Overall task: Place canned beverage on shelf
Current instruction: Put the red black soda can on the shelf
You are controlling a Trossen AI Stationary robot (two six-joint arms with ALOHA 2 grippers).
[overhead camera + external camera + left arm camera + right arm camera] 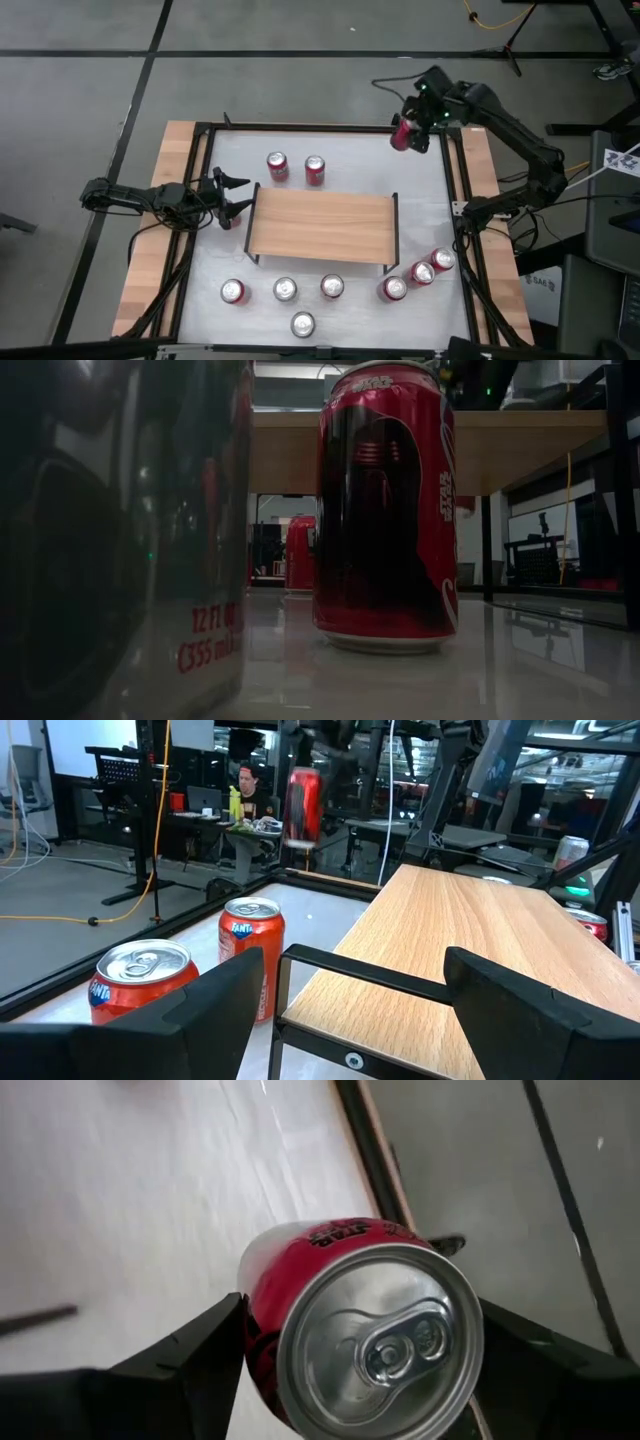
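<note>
While the can [365, 1330] is pinched in the right pincer [412, 131] above the table's [430, 200] far right corner, the shelf [320, 226] top is bare.
Can should be kept upright, carried inward and lowered mid-plank, clear of plank edges and the two cans [296, 168] behind it. Left pincer [238, 195] is parked spread at the shelf's left end.

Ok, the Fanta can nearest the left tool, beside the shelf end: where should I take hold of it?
Grip the Fanta can around its mid-body, pads on opposite curved sides. It stands upright on the table, so a level approach from the left tool looks best. The shelf is close on one side, and a second can stands beside it.
</note>
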